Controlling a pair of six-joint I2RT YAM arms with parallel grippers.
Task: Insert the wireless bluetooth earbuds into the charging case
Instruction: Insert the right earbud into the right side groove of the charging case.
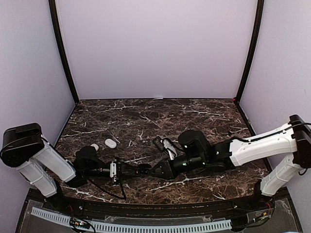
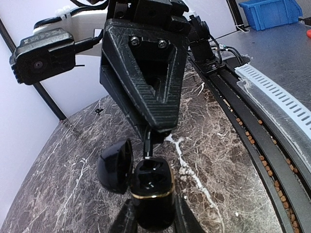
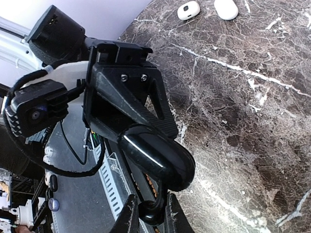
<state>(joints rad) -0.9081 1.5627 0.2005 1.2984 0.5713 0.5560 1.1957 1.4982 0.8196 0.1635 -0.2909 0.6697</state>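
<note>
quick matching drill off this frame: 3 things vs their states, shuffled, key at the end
Things
1. black case lid
2. white oval cases
3. left gripper

States
A. jaws shut on the black case body
B. lying free on the marble table, held by neither arm
C. swung open

Pairs: 1-C, 2-B, 3-A
</note>
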